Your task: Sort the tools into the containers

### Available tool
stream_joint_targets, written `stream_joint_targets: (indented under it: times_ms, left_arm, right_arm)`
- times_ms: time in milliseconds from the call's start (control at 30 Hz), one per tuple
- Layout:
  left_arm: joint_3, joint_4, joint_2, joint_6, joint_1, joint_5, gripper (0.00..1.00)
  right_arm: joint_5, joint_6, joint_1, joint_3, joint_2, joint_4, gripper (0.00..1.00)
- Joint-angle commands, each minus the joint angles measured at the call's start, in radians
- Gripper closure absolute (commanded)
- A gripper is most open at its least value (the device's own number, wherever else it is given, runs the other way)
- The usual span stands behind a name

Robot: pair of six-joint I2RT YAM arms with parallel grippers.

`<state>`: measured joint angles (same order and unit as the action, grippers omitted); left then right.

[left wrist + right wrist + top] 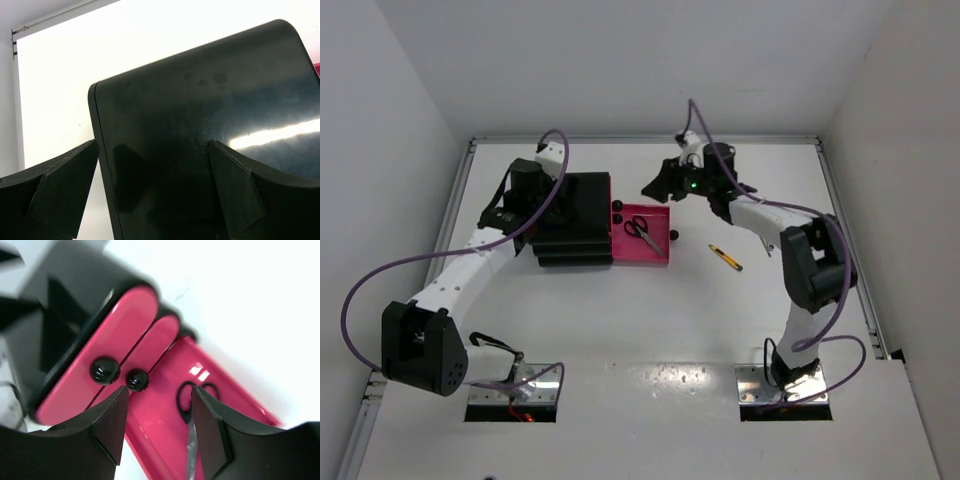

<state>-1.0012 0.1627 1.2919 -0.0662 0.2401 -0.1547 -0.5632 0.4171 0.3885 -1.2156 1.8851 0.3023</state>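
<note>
A black three-tier cabinet (572,215) stands left of centre. Its bottom magenta-pink drawer (660,258) is pulled out to the right, and black-handled scissors (642,230) lie inside it. A yellow-and-black stick-shaped tool (725,257) lies on the table right of the drawer. My right gripper (658,185) hovers open over the drawer's far end. In the right wrist view the right gripper (160,425) has the drawer floor (160,410) between its fingers, the scissors (180,405) by the right finger. My left gripper (155,195) is open, straddling the cabinet's edge (105,165).
Two upper pink drawers (117,340) are pushed in, their round black knobs (104,370) facing my right gripper. The pulled-out drawer carries its own knob (672,236). White walls close in the table at the back and on both sides.
</note>
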Motion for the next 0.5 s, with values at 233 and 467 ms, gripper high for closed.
stream_joint_targets:
  times_ms: [233,467]
  left_arm:
    - [-0.120,0.061,-0.120,0.072,-0.094,-0.067,0.02]
    - [-0.143,0.081,-0.114,0.082,-0.263,-0.258,0.00]
  right_arm:
    - [-0.109,0.255,-0.272,0.177,-0.121,-0.126,0.47]
    - [-0.021,0.221,-0.298,0.220,-0.093,-0.226,0.48]
